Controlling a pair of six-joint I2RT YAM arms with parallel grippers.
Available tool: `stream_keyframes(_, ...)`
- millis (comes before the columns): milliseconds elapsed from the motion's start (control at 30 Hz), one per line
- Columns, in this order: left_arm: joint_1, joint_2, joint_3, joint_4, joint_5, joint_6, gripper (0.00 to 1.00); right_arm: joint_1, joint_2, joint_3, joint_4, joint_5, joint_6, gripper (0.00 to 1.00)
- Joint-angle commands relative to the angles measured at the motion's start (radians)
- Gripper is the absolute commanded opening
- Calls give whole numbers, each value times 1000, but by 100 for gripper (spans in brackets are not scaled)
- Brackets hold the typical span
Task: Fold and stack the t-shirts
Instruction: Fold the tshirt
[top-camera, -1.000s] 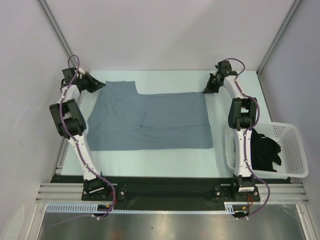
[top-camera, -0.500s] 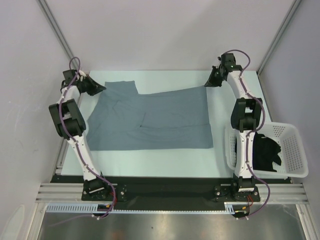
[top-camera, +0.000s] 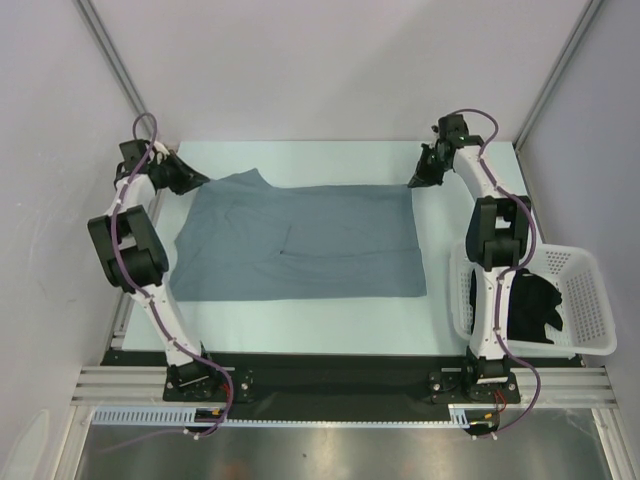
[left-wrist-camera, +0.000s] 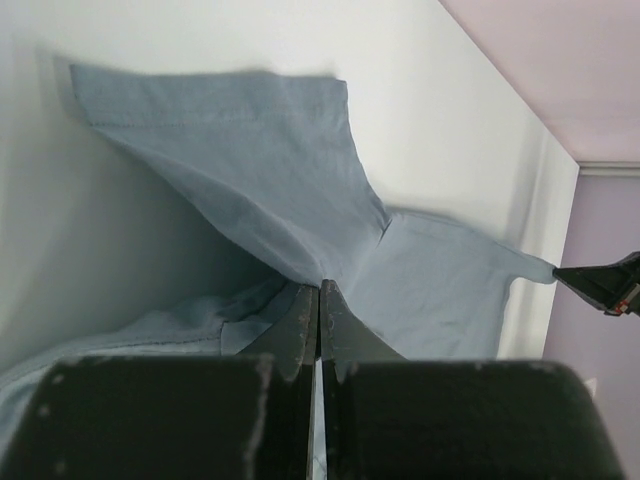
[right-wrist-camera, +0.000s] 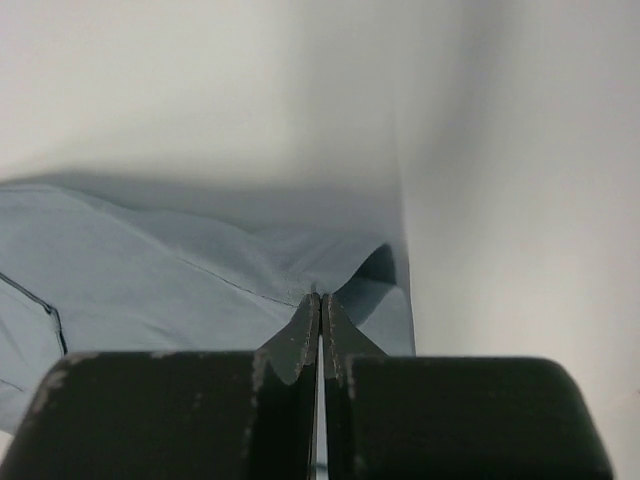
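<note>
A slate grey-blue t-shirt (top-camera: 300, 240) lies spread across the middle of the table. My left gripper (top-camera: 196, 181) is shut on its far left corner, which is lifted off the table; in the left wrist view the cloth (left-wrist-camera: 300, 190) rises into the left gripper (left-wrist-camera: 319, 288). At the far right corner my right gripper (top-camera: 412, 183) is shut on the cloth too, with the fabric (right-wrist-camera: 200, 280) puckering at the right gripper's (right-wrist-camera: 321, 297) tips. A black t-shirt (top-camera: 530, 305) lies crumpled in the basket at the right.
A white lattice basket (top-camera: 585, 300) stands at the table's right edge, beside the right arm's base. The table's far edge runs just behind both grippers, with grey walls close on the left and right.
Both grippers have kept hold of the shirt's far edge. The folded sleeve at the far left has been drawn flatter, and the right arm swung out, then came back to the corner.
</note>
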Motion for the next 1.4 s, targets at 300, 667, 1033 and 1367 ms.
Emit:
stream_keyframes(300,10,-237,-247,-16,-81,32,0,-2,-253,-260,34,73,-51,0)
stream_keyframes(667,35,-325,-311,-128,-216,84,0,-14,-382,-464,83,53,-52,0)
stream_keyframes(1033,99,-361,-377,-154,-259,89,0,-5,-425,-540,90,43,-34,0)
stream_keyframes(1367,139,-332,-349,-192,-276,110,0,0,-462,-623,97,53,-25,0)
